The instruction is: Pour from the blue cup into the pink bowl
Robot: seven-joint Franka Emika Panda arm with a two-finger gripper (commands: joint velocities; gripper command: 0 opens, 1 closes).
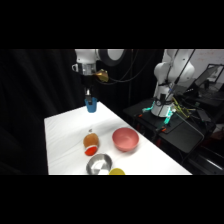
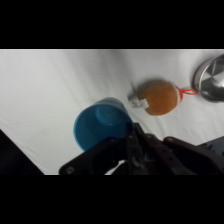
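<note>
Over white table (image 1: 65, 145), gripper (image 1: 89, 95) clamping blue cup (image 1: 91, 105).

The blue cup (image 2: 101, 125) sits open-mouthed just above the black linkage of the jaws. Up and right of them, a brown and red object (image 2: 160, 98) lies on the white worktop (image 2: 45, 85); a silver bowl (image 2: 212, 79) is farther right.

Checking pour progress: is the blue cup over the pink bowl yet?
No: the blue cup hangs at the table's far end, well away from the pink bowl.
</note>
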